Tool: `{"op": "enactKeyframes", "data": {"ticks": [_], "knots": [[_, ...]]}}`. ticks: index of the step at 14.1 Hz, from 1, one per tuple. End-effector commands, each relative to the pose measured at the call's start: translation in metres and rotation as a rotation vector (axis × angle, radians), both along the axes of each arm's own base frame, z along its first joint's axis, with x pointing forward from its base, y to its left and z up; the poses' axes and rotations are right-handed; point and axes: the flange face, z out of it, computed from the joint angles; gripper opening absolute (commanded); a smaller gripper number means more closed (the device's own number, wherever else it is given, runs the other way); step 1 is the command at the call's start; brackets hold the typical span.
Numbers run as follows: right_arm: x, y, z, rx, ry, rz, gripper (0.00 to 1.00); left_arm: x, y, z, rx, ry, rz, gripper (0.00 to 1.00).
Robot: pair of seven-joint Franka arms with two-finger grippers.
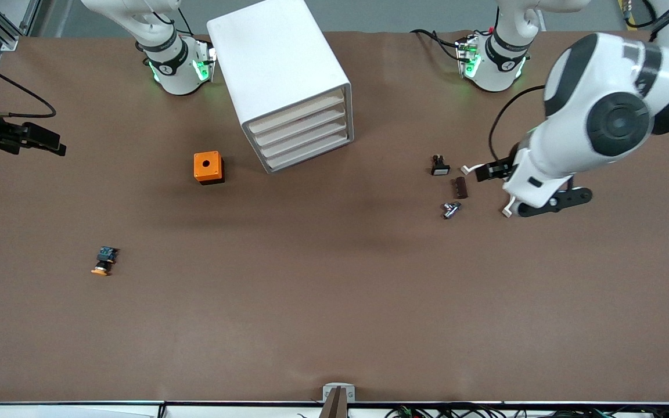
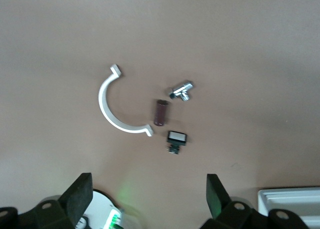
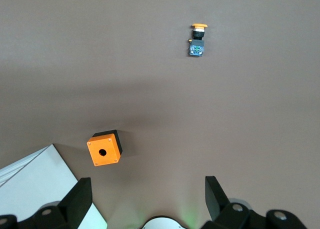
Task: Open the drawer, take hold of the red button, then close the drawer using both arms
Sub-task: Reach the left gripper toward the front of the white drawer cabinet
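Lying nearest the camera, toward my right arm's end of the brown table (image 1: 334, 302): one small orange-capped push button with a black-and-blue body (image 1: 104, 261), on its side, long axis running toward the camera, cap end nearer.

Sitting farther back, beside the cabinet: one orange box with a round hole in its top face (image 1: 208, 167).

Standing between my two bases: one white rounded box cabinet (image 1: 281, 81) holding four shallow tray drawers. Its front is facing the camera, angled toward my left arm's end. The uppermost drawer (image 1: 297, 115) is sitting fully pushed in, long axis running across the cabinet front. I am seeing no red-capped button anywhere on the table.

Lying toward my left arm's end, clustered together: one small black switch with a white rectangular face (image 1: 439, 166); one dark brown ribbed cylinder (image 1: 460, 187); one shiny metal fitting (image 1: 450, 209); one white plastic half-ring clip (image 2: 120, 104), just beside the cylinder.

My left gripper (image 2: 150, 201) is hovering over that cluster, jaws spread wide, gripping nothing.

My right gripper (image 3: 145, 199) is hovering over the table near the orange box, jaws spread wide, gripping nothing.
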Motion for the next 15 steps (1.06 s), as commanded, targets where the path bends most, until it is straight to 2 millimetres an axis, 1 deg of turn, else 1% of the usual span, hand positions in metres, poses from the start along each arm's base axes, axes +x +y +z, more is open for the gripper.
{"op": "enactKeyframes", "data": {"ticks": [1, 3, 5, 6, 8, 10, 12, 13, 15], "knots": [[0.020, -0.007, -0.020, 0.000, 0.037, 0.027, 1.00, 0.002, -0.041, -0.018, 0.017, 0.047, 0.089, 1.00], [0.026, -0.012, -0.026, -0.006, 0.030, 0.018, 1.00, -0.005, -0.068, -0.042, 0.047, 0.087, 0.164, 1.00], [0.027, -0.013, -0.027, -0.007, 0.032, 0.012, 1.00, -0.017, -0.104, -0.073, 0.113, 0.120, 0.239, 1.00], [0.027, -0.012, -0.027, -0.009, 0.032, 0.004, 1.00, -0.020, -0.120, -0.085, 0.146, 0.125, 0.288, 1.00], [0.028, -0.011, -0.027, -0.010, 0.026, -0.014, 1.00, -0.019, -0.141, -0.114, 0.148, 0.181, 0.401, 1.00], [0.028, -0.007, -0.025, -0.005, 0.025, -0.053, 1.00, -0.011, -0.153, -0.138, 0.133, 0.223, 0.512, 1.00], [0.027, 0.003, -0.023, -0.012, 0.028, -0.109, 1.00, -0.007, -0.160, -0.156, 0.142, 0.251, 0.639, 1.00], [0.025, 0.010, -0.020, -0.017, 0.029, -0.139, 1.00, -0.008, -0.163, -0.165, 0.154, 0.289, 0.704, 1.00], [0.021, 0.029, -0.014, -0.006, 0.040, -0.182, 1.00, -0.010, -0.168, -0.175, 0.178, 0.354, 0.810, 1.00]]}}
